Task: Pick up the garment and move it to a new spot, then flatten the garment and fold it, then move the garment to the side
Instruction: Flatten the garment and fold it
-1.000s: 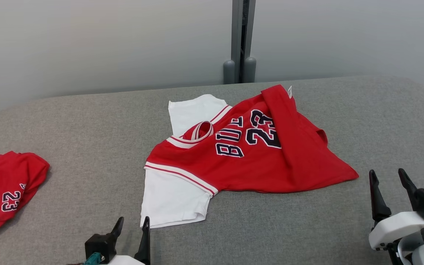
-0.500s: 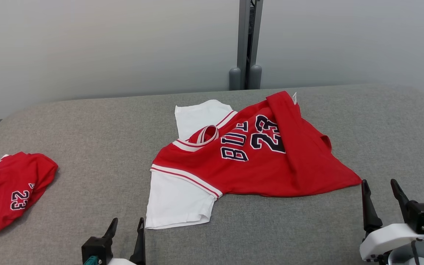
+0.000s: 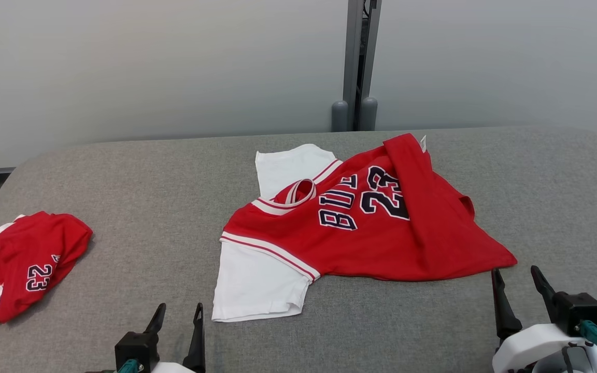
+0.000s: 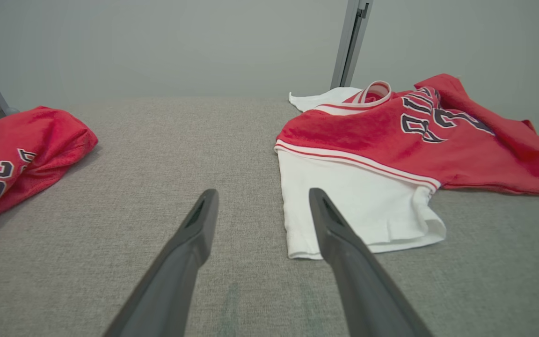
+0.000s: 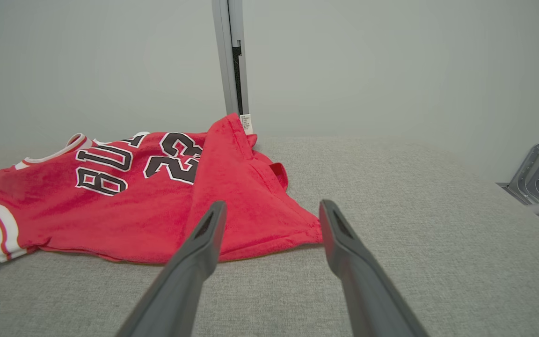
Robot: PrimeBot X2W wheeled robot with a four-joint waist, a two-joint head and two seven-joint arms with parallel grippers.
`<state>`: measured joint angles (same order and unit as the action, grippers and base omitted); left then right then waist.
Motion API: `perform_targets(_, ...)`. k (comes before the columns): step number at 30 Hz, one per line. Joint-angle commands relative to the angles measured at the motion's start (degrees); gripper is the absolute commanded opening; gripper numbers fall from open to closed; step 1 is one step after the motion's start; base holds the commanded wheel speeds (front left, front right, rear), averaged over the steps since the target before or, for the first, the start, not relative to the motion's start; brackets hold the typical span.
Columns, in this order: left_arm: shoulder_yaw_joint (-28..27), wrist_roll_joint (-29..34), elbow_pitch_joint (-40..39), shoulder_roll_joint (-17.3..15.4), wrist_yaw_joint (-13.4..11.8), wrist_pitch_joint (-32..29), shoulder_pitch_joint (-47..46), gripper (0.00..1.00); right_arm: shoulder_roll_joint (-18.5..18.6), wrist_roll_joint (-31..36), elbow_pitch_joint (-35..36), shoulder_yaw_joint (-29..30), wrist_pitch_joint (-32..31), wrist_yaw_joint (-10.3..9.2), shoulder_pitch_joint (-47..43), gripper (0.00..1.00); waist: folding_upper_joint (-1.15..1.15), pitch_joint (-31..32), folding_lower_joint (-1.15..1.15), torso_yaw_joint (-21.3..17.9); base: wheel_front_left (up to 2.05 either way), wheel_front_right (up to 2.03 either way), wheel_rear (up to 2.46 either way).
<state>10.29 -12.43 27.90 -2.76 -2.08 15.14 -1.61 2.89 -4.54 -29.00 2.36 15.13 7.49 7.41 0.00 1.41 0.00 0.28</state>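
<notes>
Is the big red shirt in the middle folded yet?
Not folded: the red shirt lies rumpled, white sleeves spread, one side flopped over.

A bare test room, more lab than home.
Plain pale-grey wall panels (image 3: 148,67) meet at a metal post (image 3: 360,57); a wide table (image 3: 122,176) covered in grey woven cloth stands before them, angled metal frame struts (image 5: 529,173) show beyond its edge, and a red jersey (image 3: 381,243) lies on the cloth.
</notes>
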Motion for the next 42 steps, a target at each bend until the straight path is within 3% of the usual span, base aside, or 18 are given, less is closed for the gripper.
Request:
perform_targets(1, -0.1, 0.2, -0.2, -0.3, -0.4, 0.0, 0.3, 1.00, 0.2, -0.3, -0.1, -0.1, 0.0, 0.01, 0.0, 1.00, 0.00, 0.0, 0.00, 0.1, 0.00, 0.00, 0.00)
perform_targets(6, -0.1, 0.0, -0.6, -0.3, -0.5, 0.0, 0.0, 1.00, 0.2, -0.5, -0.3, -0.7, 0.0, 0.01, 0.0, 1.00, 0.00, -0.1, 0.00, 0.3, 0.00, 0.00, 0.00)
perform_targets(13, 3.1, -4.5, 1.3, -0.3, 2.0, 0.0, -1.9, 1.00, 0.2, -0.5, -0.4, -1.6, 0.0, 0.01, 0.9, 1.00, 0.00, -2.4, 0.00, -0.8, 0.00, 0.00, 0.00)
perform_targets(24, 4.7, -8.4, 6.8, -0.3, 0.6, 0.0, -5.9, 1.00, 0.6, -0.5, -0.2, -2.0, 0.0, 0.01, 3.6, 1.00, 0.00, -7.8, 0.00, -3.6, 0.00, 0.00, 0.00)
perform_targets(28, 5.2, -10.7, 9.0, -0.3, 1.4, 0.0, -6.8, 1.00, 0.7, -0.5, -0.1, -1.9, 0.0, 0.01, 4.0, 1.00, 0.00, -8.6, 0.00, -4.0, 0.00, 0.00, 0.00)
perform_targets(32, 5.1, -13.5, 10.5, -0.2, 2.0, 0.0, -7.2, 0.40, 0.7, -0.4, -0.2, -1.7, 0.0, 0.01, 4.5, 1.00, 0.00, -8.9, 0.00, -4.0, 0.00, 0.00, 0.00)
perform_targets(35, 5.7, -14.6, 11.6, -0.2, 2.6, 0.0, -7.7, 0.27, 0.7, -0.3, -0.4, -1.7, 0.0, 0.01, 4.7, 1.00, 0.00, -8.9, 0.00, -3.8, 0.00, 0.00, 0.00)
perform_targets(36, 5.8, -15.2, 12.0, -0.2, 2.6, 0.0, -7.8, 0.15, 0.7, -0.3, -0.5, -1.8, 0.0, 0.01, 4.8, 1.00, 0.00, -8.9, 0.00, -3.8, 0.00, 0.00, 0.00)
perform_targets(38, 6.2, -15.0, 12.6, -0.2, 2.6, -0.1, -8.1, 0.04, 0.6, -0.3, -0.5, -1.8, 0.0, 0.01, 4.9, 1.00, 0.00, -8.9, 0.00, -3.8, 0.00, 0.00, 0.00)
perform_targets(42, 6.5, -15.6, 13.0, -0.2, 2.7, -0.1, -8.2, 0.00, 0.6, -0.3, -0.5, -1.9, 0.0, 0.01, 5.1, 1.00, 0.00, -8.9, 0.00, -3.7, 0.00, 0.00, 0.00)
